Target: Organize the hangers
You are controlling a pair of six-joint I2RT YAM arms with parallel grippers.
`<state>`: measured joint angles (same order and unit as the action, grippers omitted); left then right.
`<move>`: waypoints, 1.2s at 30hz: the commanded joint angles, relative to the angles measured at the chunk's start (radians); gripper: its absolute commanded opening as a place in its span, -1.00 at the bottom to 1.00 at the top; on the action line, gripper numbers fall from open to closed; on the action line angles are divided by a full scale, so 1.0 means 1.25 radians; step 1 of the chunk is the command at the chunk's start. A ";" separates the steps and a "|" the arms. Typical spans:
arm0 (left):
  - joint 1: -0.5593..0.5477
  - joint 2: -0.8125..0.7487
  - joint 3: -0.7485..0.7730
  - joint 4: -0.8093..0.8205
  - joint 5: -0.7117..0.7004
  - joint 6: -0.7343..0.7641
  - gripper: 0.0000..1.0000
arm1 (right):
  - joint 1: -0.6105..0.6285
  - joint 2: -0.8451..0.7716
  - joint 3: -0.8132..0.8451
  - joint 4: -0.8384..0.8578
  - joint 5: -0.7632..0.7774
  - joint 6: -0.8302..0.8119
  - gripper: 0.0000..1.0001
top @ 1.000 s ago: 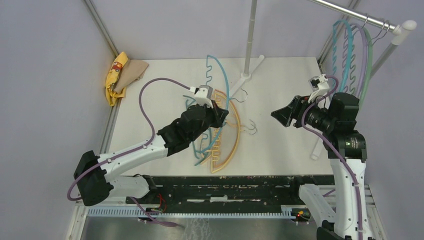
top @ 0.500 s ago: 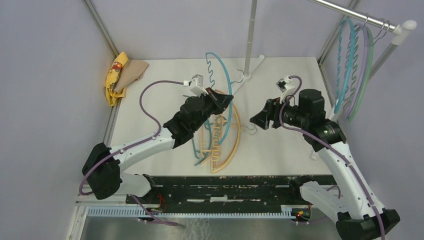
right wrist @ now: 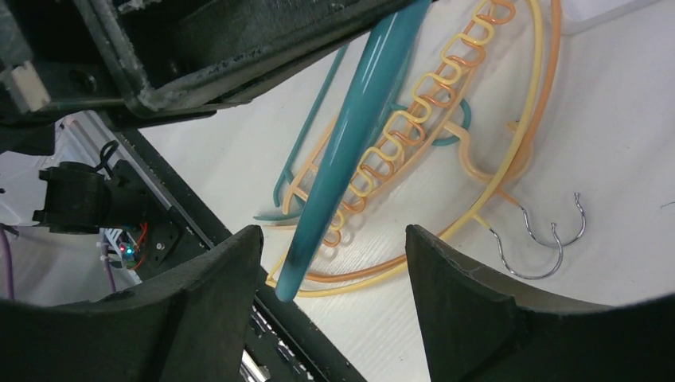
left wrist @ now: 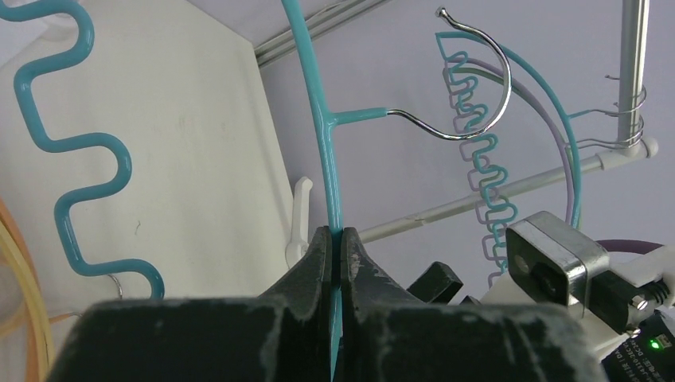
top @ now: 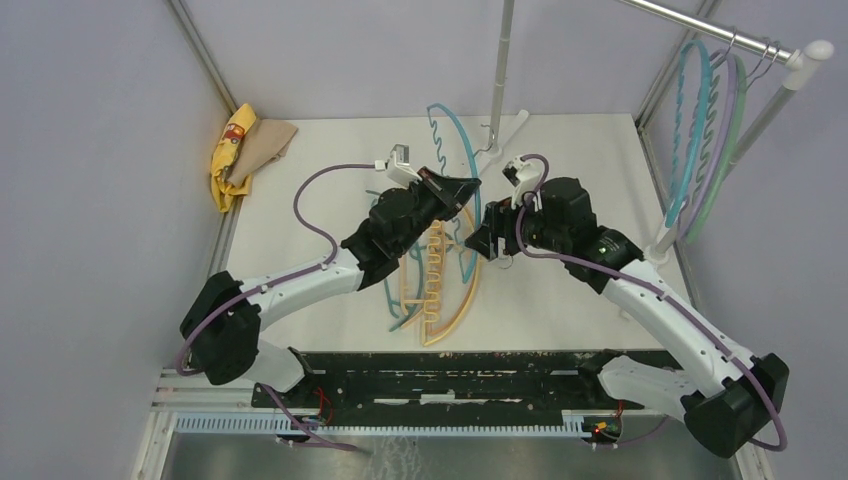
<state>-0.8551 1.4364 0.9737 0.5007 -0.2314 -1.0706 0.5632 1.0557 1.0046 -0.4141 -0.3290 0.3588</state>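
– White table [top: 300, 200] under lilac walls, top view first. What's where?
– Left gripper [top: 468, 187] is mid-table, clamped on a teal hanger [top: 458, 128] lifted off the surface, arc pointing toward the far wall. Right gripper [top: 487, 240] is just beside it, jaws apart, holding nothing. A pile of hangers [top: 440, 325], tan-orange over teal, lies flat under both arms. Three hung hangers [top: 683, 120] in teal, lilac and pale green are on the rail [top: 700, 22] at far right. A yellow-and-tan cloth [top: 245, 145] is bunched in the far left corner.
– Left wrist?
– Left gripper [left wrist: 341, 239] fingers pinched tight on the teal hanger [left wrist: 322, 119], thin rim upright between them. Its metal hook [left wrist: 477, 119] juts right, in the air. The hung hangers [left wrist: 485, 175] are in the background.
– Right wrist?
– Right gripper [right wrist: 328, 239] fingers spread wide. The teal hanger [right wrist: 358, 103] slants down, its free end sitting between the fingers; can't tell if it touches either. The pile of hangers [right wrist: 446, 95] is on the table below, two wire hooks [right wrist: 541, 239] side by side.
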 commanded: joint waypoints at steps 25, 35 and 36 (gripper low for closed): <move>-0.007 -0.138 -0.005 0.007 0.050 0.122 0.76 | 0.120 0.014 -0.079 0.066 0.460 -0.006 -0.98; -0.007 -0.401 -0.169 -0.209 0.019 0.352 0.98 | 0.119 -0.109 0.033 -0.130 0.630 0.003 -0.98; -0.008 -0.416 -0.183 -0.226 0.008 0.366 0.98 | 0.119 -0.104 0.059 -0.157 0.661 -0.002 -0.98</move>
<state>-0.8654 0.9768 0.7902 0.3565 -0.1635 -0.7815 0.7124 0.9733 0.9222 -0.5457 0.3233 0.3695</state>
